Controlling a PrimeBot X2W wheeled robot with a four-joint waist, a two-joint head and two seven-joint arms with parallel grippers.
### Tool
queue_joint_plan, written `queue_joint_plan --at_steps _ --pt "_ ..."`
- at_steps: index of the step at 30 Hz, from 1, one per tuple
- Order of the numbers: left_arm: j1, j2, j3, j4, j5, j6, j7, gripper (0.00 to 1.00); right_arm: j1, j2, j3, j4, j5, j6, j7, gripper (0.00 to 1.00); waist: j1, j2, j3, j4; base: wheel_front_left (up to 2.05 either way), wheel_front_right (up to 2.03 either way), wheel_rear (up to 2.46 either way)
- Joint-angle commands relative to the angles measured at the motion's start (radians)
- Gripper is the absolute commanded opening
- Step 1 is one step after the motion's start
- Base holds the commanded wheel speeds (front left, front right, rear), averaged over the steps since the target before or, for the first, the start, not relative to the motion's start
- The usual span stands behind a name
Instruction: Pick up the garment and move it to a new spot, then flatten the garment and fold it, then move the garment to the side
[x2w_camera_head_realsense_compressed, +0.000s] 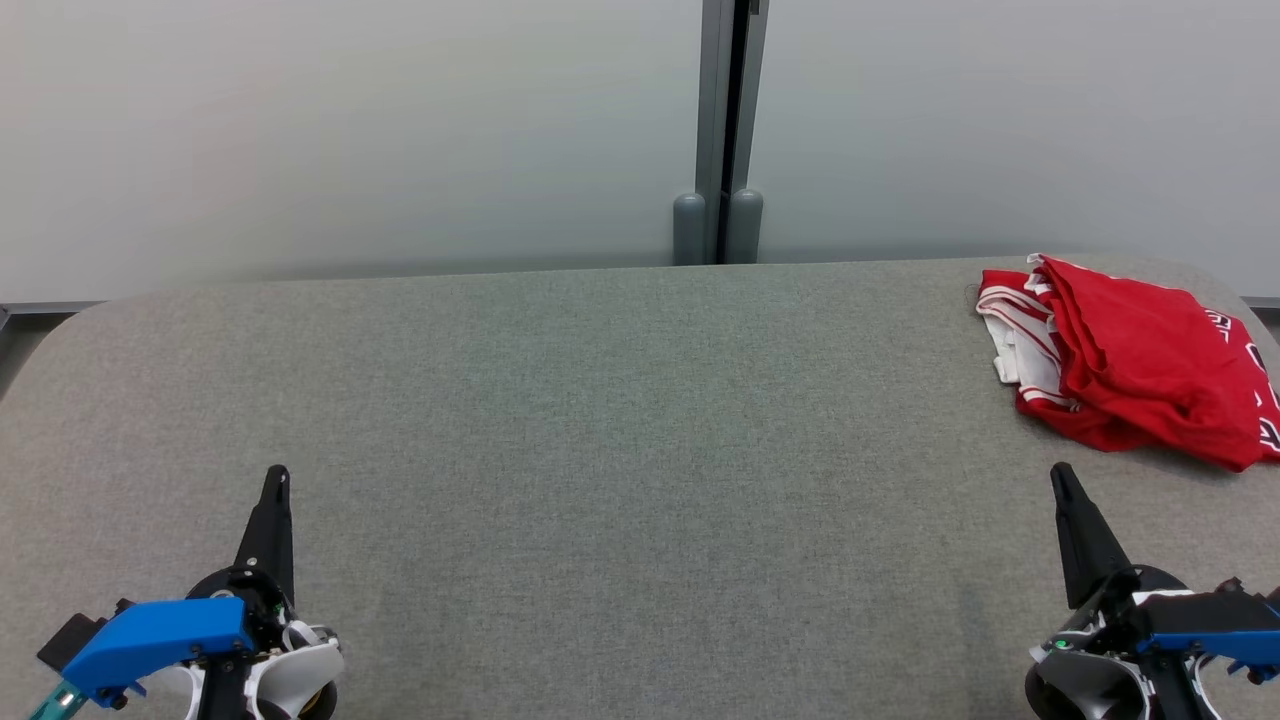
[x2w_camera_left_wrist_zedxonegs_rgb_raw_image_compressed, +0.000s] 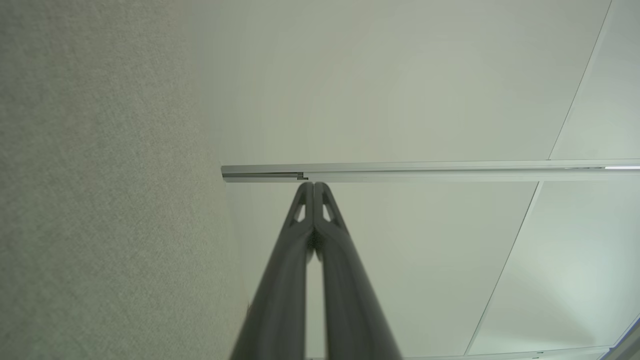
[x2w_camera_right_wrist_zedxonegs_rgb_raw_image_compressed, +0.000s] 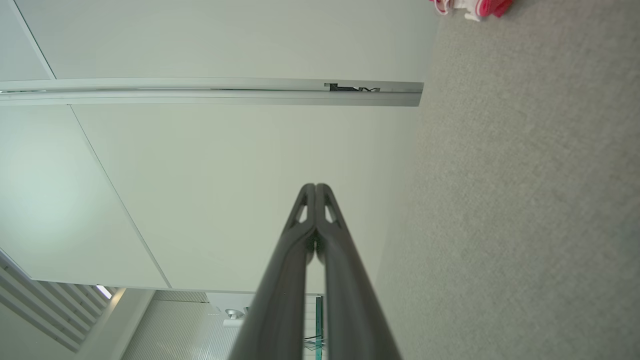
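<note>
The red garment (x2w_camera_head_realsense_compressed: 1140, 365) is lying bunched at the far right corner of the table (x2w_camera_head_realsense_compressed: 600, 420), well apart from the left gripper (x2w_camera_head_realsense_compressed: 277, 474) and right gripper (x2w_camera_head_realsense_compressed: 1060, 472), both empty with fingers pressed together. Looking soft, light and limp, it is likely wanting a pinch on a raised fold.

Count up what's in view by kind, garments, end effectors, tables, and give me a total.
Garment: 1, red with white trim, at the table's far right
End effectors: 2, left end effector and right end effector, both shut and holding nothing
Table: 1, grey
Total: 4
</note>
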Motion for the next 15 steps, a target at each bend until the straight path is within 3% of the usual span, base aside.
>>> queue_joint_plan --at_steps 1,15 --pt "-0.010 -0.001 0.001 -0.004 -0.003 -0.004 0.004 0.00 -0.015 -0.005 -0.003 -0.003 0.003 0.001 0.003 0.00 0.0000 -0.0001 0.000 0.000 0.00 0.00 0.00" --pt "-0.010 -0.001 0.001 -0.004 -0.003 -0.004 0.004 0.00 -0.015 -0.005 -0.003 -0.003 0.003 0.001 0.003 0.00 0.0000 -0.0001 0.000 0.000 0.00 0.00 0.00"
